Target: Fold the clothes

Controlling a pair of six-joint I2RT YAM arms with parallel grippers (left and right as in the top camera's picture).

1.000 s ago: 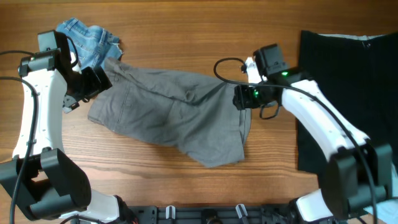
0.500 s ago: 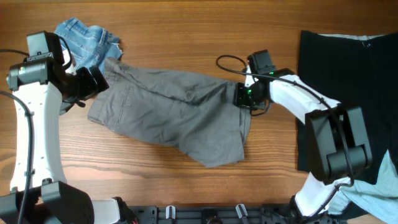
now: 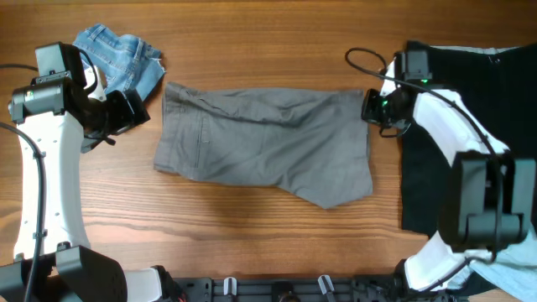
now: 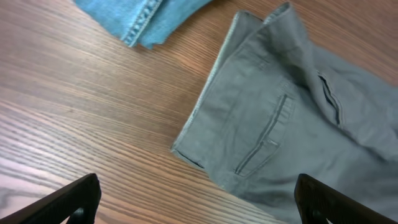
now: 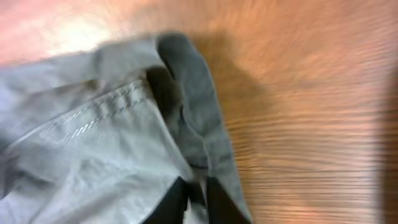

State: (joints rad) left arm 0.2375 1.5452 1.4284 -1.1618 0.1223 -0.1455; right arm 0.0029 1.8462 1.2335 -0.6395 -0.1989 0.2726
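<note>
The grey shorts point(image 3: 264, 143) lie spread across the middle of the wooden table, stretched left to right. My right gripper point(image 3: 370, 107) is shut on their upper right corner, and the pinched cloth point(image 5: 199, 186) shows between its fingers in the right wrist view. My left gripper point(image 3: 134, 113) is open and empty, just left of the shorts' left edge. The left wrist view shows the shorts' left end with a slit pocket point(image 4: 267, 134) lying flat on the wood.
The blue denim shorts point(image 3: 117, 54) lie crumpled at the back left, also seen in the left wrist view point(image 4: 149, 15). A large black garment point(image 3: 470, 126) covers the table's right side, right behind my right gripper.
My right gripper has pulled the shorts to the right, stretching them flatter. The left gripper is still open and now sits apart from the shorts' left edge.
</note>
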